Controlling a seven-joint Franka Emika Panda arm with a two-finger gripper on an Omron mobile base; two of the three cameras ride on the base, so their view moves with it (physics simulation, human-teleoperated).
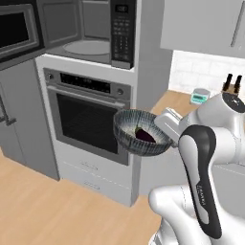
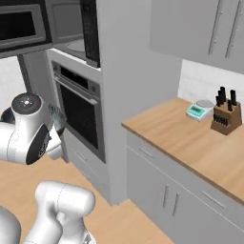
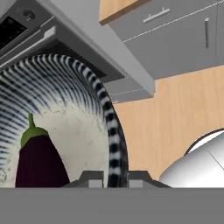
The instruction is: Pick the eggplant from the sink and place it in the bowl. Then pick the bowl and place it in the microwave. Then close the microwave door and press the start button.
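Claw: the two dark finger tips of the claw (image 3: pixel 109 180) pinch the striped rim of the wide round grey-blue bowl (image 3: pixel 65 109), one tip inside, one outside; closed on the bowl.
Bowl: held in the air in front of the built-in oven with a dark glass door (image 1: pixel 88 119), below the open black-and-grey microwave (image 1: pixel 91 33).
Eggplant: one small glossy dark purple eggplant with a green stem cap (image 3: pixel 37 159) lies inside the bowl on its pale speckled floor; its lower end is cut off in the hand view.
Hidden: in the right base view the white arm covers most of the bowl (image 2: pixel 58 119); only a striped edge shows.
Microwave door: cut off at the left edge of the left base view (image 1: pixel 16 28), standing open.
Right view extra: wooden worktop (image 2: pixel 181 133) with one knife block (image 2: pixel 226 116) and one small scale (image 2: pixel 200 109).
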